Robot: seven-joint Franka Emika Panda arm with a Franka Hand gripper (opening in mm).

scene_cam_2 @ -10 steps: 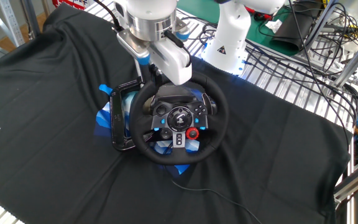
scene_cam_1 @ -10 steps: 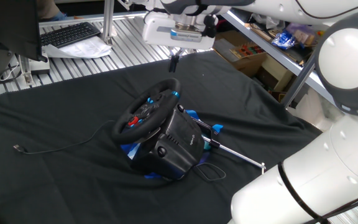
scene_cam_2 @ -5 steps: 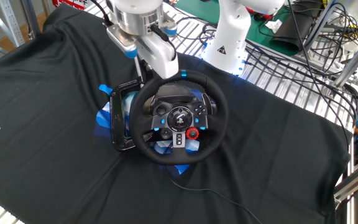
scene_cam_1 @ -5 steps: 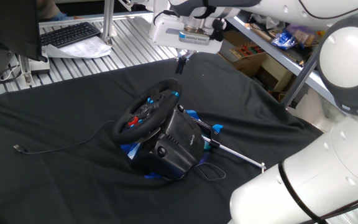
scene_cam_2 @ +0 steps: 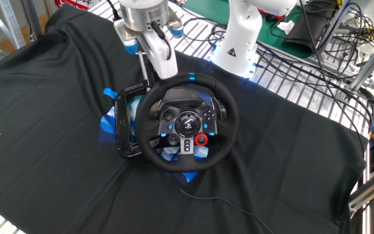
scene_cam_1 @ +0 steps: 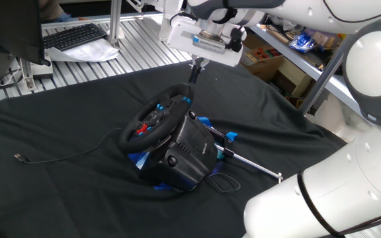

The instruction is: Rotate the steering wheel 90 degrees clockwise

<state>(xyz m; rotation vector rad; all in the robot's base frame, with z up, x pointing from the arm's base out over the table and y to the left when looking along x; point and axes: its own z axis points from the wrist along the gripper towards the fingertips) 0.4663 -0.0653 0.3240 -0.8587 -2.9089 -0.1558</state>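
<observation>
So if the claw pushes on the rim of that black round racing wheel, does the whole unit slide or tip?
The black round racing wheel probably turns on its hub. Its boxy black base housing looks bulky, so tipping seems unlikely. It rests on loose black cloth, so it might creep.

the steering wheel [scene_cam_2: 187, 121] is a black round racing wheel with a cluster of red and blue buttons on its hub and a short blue stripe at the top of its rim. it stands tilted on its base, face angled up, below and in front of the gripper [scene_cam_2: 147, 73], apart from it. the stripe lies just beside the claw's lower end.
</observation>
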